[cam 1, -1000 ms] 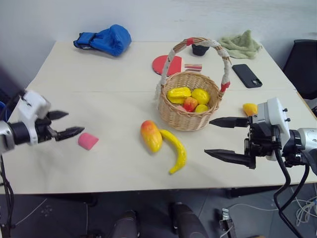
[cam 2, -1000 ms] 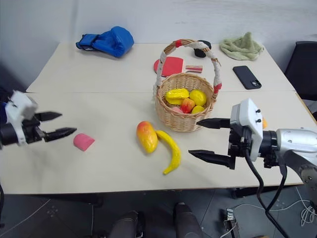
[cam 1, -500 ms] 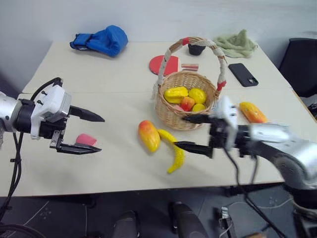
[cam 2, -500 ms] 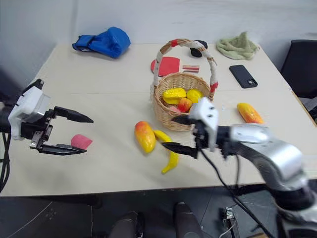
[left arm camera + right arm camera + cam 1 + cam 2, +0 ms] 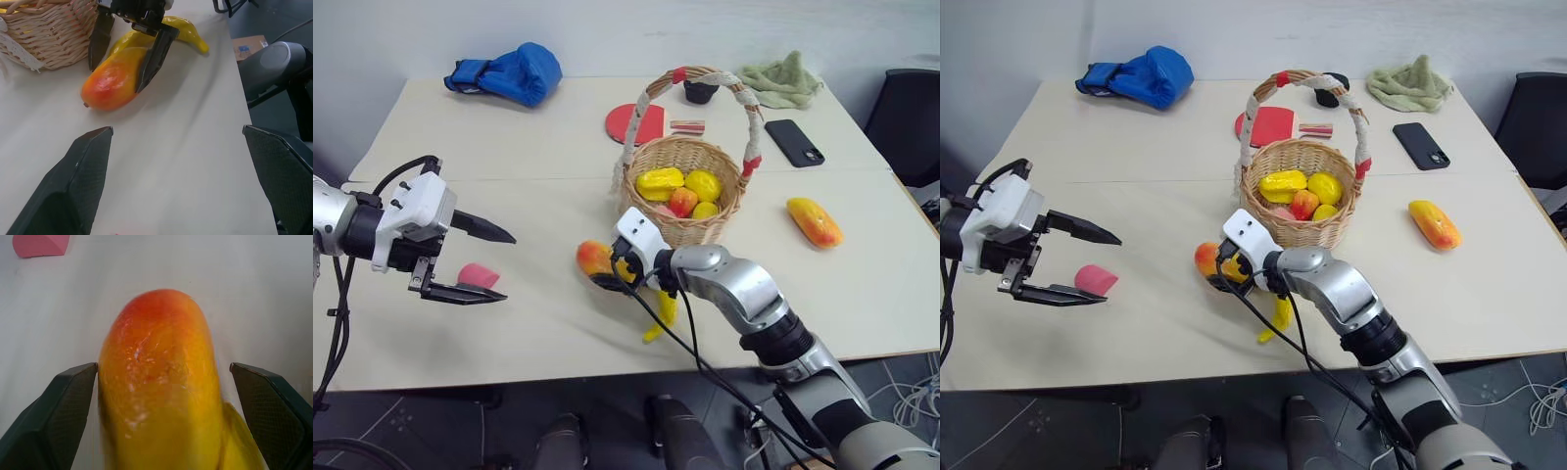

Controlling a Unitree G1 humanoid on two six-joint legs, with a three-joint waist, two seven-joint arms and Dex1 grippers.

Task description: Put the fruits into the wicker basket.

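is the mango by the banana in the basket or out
Out. The mango lies on the table in front of the basket, between the right gripper's open fingers.

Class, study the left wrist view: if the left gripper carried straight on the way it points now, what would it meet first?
Most likely the mango lying on the table by the wicker basket. The right gripper already straddles that mango with open fingers, so depending on height it could touch those first. Depth is hard to judge.
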